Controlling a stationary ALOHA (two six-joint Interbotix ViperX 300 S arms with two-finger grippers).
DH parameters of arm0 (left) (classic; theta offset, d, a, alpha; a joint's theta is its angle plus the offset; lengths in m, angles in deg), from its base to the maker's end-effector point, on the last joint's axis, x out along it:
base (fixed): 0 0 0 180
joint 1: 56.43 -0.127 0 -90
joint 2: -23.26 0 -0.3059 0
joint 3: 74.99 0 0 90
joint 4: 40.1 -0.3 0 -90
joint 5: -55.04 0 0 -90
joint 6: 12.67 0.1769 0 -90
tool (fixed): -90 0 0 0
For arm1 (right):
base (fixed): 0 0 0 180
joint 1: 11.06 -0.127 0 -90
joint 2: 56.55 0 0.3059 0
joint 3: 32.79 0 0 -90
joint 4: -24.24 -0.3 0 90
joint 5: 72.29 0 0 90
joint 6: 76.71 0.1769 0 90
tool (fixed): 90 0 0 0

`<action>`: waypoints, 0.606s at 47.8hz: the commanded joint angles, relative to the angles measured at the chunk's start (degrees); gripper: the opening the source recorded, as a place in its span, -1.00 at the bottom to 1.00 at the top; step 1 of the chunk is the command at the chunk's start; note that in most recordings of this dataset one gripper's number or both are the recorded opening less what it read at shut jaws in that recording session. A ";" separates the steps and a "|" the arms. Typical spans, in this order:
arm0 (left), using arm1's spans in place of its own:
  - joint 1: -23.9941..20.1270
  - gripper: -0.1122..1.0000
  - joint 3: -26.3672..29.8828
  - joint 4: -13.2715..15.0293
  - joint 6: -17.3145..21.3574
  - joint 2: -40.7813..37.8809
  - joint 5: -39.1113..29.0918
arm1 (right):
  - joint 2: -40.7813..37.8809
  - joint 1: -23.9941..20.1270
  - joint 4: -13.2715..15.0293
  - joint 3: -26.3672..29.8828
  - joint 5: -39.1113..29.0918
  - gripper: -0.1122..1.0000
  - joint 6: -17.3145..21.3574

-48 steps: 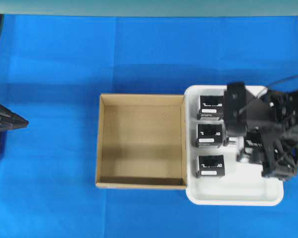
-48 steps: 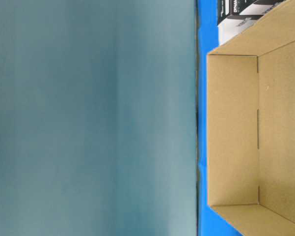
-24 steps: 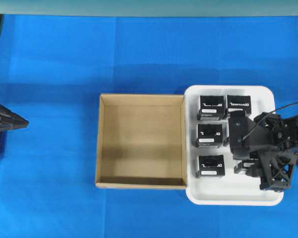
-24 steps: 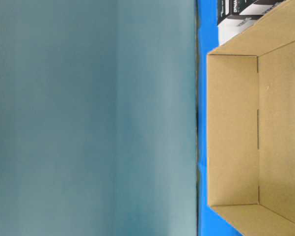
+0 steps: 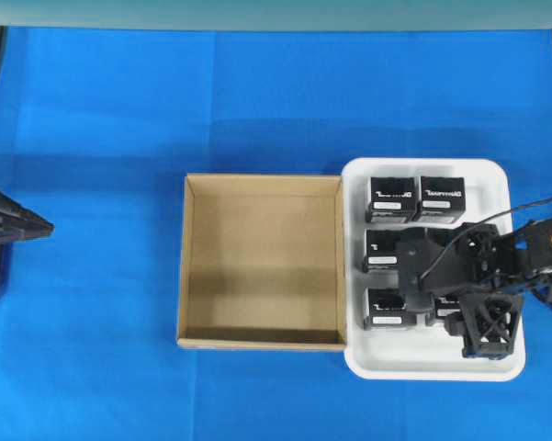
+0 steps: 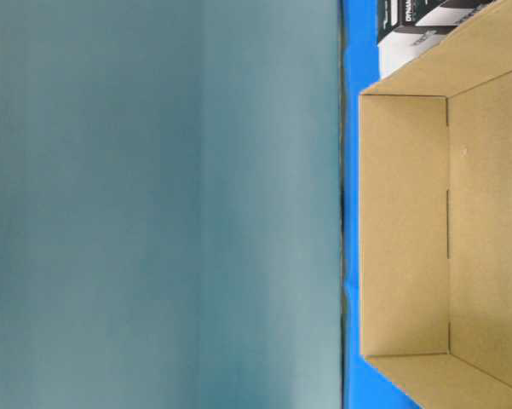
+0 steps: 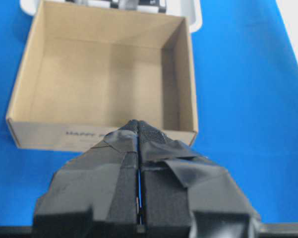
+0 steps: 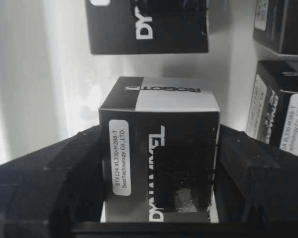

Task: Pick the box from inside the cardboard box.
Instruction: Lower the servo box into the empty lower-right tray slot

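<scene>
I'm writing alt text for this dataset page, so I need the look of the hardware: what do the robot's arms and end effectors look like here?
Both arms are black. The right arm is built of angular, open-framed links, with a thin dark cable arcing off it toward the right edge. The left end effector has two broad fingers wrapped in matte black tape with a textured strip along the inner faces. The right end effector has wide, blocky black fingers.

On the small black rectangular box (image 8: pixel 158 148) between the jaws, a white label reading "BTX124 XL330-M288-T BestTechnology Co.,LTD.", white lettering "DYNAMIXEL" and, on its grey top band, "ROBOTIS" were read. "DY" was seen on the neighbouring black box (image 8: pixel 149 27). On the large brown cardboard box (image 7: pixel 104 134), "HAPPY" was faintly printed on the outer wall.
</scene>
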 commanded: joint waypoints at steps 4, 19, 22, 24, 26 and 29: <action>-0.09 -0.90 1.58 -0.09 0.00 -0.70 0.62 | -0.88 0.18 -0.09 0.44 1.05 0.29 0.35; -0.09 -0.90 1.85 -0.18 -0.09 -0.79 0.53 | -0.88 0.70 -0.09 0.18 2.64 0.29 1.41; -0.09 -0.90 1.93 -0.09 0.00 -0.79 0.53 | -1.05 0.70 -0.09 0.18 2.72 0.29 1.41; 0.00 -0.90 1.93 -0.09 0.00 -0.79 0.53 | -1.14 0.62 -0.09 0.18 2.72 0.29 1.41; 0.00 -0.90 1.93 -0.18 0.00 -0.79 0.53 | -1.32 0.70 -0.09 0.18 2.72 0.29 1.41; -0.09 -0.90 1.93 -0.09 0.00 -0.79 0.62 | -1.49 0.70 -0.09 0.26 2.72 0.42 1.49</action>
